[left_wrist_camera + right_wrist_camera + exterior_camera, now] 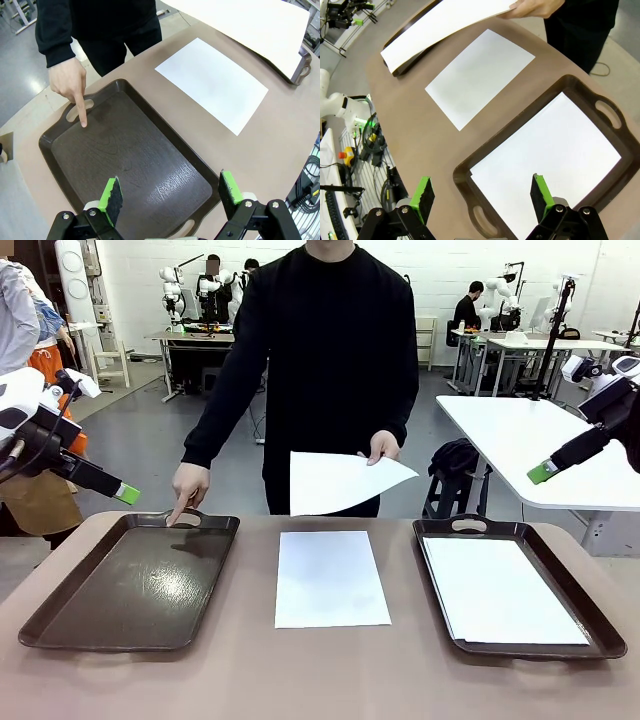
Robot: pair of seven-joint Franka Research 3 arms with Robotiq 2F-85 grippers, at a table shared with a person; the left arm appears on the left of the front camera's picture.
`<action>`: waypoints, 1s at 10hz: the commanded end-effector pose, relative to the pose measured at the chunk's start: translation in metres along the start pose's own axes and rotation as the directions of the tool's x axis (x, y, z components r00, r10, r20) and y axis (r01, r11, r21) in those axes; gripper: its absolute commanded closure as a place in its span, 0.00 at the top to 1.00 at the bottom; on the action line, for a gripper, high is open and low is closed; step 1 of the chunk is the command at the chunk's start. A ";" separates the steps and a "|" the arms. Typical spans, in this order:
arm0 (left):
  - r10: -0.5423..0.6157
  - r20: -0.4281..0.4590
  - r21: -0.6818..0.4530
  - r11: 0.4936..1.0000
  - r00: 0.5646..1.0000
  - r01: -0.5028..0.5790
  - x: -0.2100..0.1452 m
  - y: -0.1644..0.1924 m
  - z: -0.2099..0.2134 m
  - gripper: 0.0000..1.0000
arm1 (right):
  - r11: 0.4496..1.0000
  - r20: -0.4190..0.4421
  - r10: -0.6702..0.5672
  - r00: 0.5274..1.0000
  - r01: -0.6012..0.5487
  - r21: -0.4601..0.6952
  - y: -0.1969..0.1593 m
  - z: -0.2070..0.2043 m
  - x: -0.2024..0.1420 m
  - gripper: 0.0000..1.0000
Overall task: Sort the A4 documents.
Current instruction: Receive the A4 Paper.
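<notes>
Now, in the front view the person's pointing hand aims at the handle of the empty left tray and the other hand holds one A4 document; a second document lies between the two trays, and a third document fills the right tray. In the left wrist view the left gripper hovers spread wide and empty over the left tray, so probably the middle sheet must be picked next. In the right wrist view the right gripper is also spread, empty.
</notes>
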State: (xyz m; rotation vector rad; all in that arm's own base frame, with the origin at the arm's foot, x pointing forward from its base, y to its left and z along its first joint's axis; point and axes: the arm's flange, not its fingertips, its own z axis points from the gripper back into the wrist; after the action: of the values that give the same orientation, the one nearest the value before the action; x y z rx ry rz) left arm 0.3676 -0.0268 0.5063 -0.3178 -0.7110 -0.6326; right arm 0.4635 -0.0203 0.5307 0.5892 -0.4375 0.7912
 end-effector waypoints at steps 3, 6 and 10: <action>0.003 0.002 -0.002 1.000 1.000 -0.003 -0.001 0.001 0.000 1.00 | 1.000 0.003 0.000 1.000 0.000 -0.005 0.001 -0.001 0.001 1.00; 0.003 0.002 -0.002 1.000 1.000 -0.003 -0.001 0.001 0.000 1.00 | 1.000 0.003 0.000 1.000 0.000 -0.005 0.001 -0.001 0.001 1.00; 0.046 -0.013 -0.102 0.994 0.999 -0.047 0.011 0.010 -0.027 1.00 | 1.000 0.003 0.000 1.000 0.000 -0.005 0.001 -0.001 0.001 1.00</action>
State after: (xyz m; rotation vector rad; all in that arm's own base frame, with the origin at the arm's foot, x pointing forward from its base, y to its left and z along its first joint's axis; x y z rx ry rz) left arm 0.3774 -0.0350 0.4924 -0.3667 -0.6654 -0.6150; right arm 0.4635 -0.0203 0.5307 0.5892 -0.4376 0.7913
